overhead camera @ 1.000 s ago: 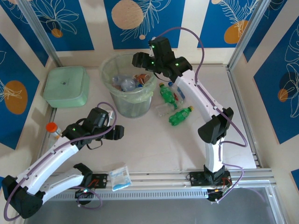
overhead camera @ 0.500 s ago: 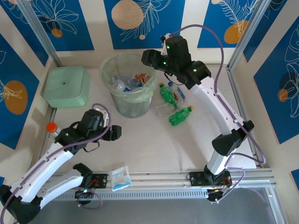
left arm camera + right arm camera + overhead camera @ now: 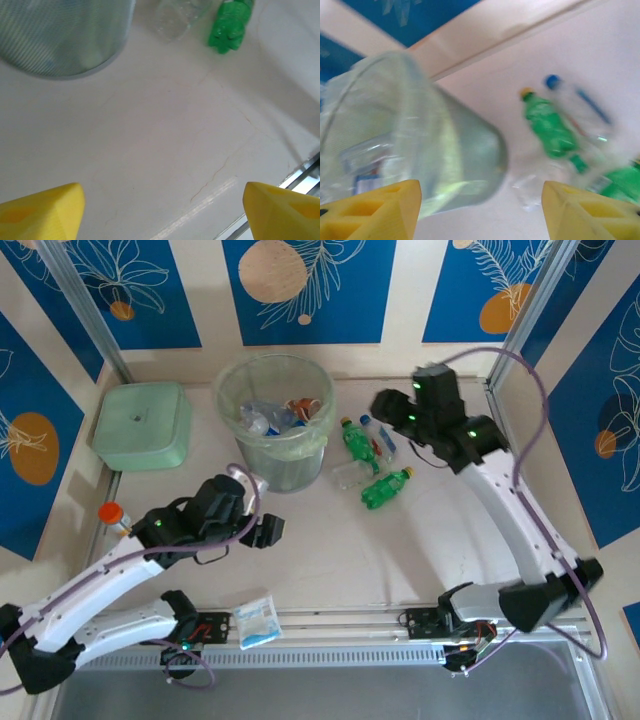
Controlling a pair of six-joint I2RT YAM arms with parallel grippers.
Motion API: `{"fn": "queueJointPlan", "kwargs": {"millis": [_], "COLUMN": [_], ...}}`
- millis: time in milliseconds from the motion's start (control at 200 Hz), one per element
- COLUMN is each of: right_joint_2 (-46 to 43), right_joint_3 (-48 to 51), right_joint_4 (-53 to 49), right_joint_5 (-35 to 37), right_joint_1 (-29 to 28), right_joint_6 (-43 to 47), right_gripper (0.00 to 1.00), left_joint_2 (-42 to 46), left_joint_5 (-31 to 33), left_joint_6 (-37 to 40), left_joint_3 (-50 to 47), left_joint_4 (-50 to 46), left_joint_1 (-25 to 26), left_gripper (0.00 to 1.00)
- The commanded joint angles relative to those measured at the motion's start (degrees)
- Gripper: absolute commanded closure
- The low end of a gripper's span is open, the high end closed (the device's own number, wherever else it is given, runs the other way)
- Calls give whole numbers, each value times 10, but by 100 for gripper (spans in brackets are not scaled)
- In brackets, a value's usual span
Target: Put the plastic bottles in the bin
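Blue-and-cream patterned walls close in a pale tabletop (image 3: 330, 550); the left arm (image 3: 110, 568) reaches from the near left corner toward the middle, and the left pincer (image 3: 162, 210) hangs released over bare surface, its yellow fingertips (image 3: 45, 210) wide apart with nothing between them; the right arm (image 3: 510, 502) arcs up along the right edge, and the right pincer (image 3: 480, 210) is likewise released and empty, above the stretch between the bin and the right edge; the bin (image 3: 285, 472), round and pale green with a thin liner, stands upright at the middle of the far edge, with several crushed bottles (image 3: 268, 418) inside; a square lidded box (image 3: 142, 425) sits by the far left corner; just right of the bin, close together, lie a green bottle (image 3: 355, 443), a second green bottle (image 3: 385, 488), a clear blue-capped bottle (image 3: 382, 440) and a crumpled clear bottle (image 3: 350, 475); an orange-capped bottle (image 3: 113, 515) shows at the left edge beside the left arm; a blue-and-white sachet (image 3: 257, 622) lies at the near edge.
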State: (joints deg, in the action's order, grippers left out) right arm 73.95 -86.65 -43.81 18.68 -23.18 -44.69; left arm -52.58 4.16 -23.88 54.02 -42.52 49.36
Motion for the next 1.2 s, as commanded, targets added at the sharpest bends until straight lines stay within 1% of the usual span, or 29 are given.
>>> {"fn": "queueJointPlan", "kwargs": {"millis": [0,150,350,435,485,570,630,735,850,955,1045,1195], "right_joint_2": [-50,-93,-127,-134,-131,-108,-85,-48,16,84,136,193], "right_joint_3": [72,149,225,259,271,275,274,282,268,240,220,204], "right_joint_4": [-51,-81,-90,-74,-67,-62,-60,-33,-8,6,23,52], "right_joint_5": [-10,-33,-72,-109,-128,-138,-128,-115,-112,-118,-124,-128], "right_joint_1": [48,113,191,222,229,219,201,168,142,130,124,116], "right_joint_6": [-40,-50,-48,-45,-41,-38,-38,-49,-56,-62,-65,-79], "right_gripper": [34,34,33,33,32,31,29,26,26,26,26,26], "left_joint_2": [-36,-106,-217,-258,-268,-266,-256,-224,-179,-137,-107,-59], "left_joint_5": [21,31,73,90,91,77,72,59,60,78,110,160], "left_joint_6": [35,64,112,134,135,128,124,115,99,85,74,45], "left_joint_3": [32,71,149,182,191,201,202,195,172,149,131,94], "left_joint_4": [45,69,84,89,97,104,105,94,76,51,23,-4], "left_joint_1": [30,73,123,140,143,146,148,149,151,150,150,149], "left_gripper": [17,14,11,11,11,11,11,11,11,11,12,13]}}
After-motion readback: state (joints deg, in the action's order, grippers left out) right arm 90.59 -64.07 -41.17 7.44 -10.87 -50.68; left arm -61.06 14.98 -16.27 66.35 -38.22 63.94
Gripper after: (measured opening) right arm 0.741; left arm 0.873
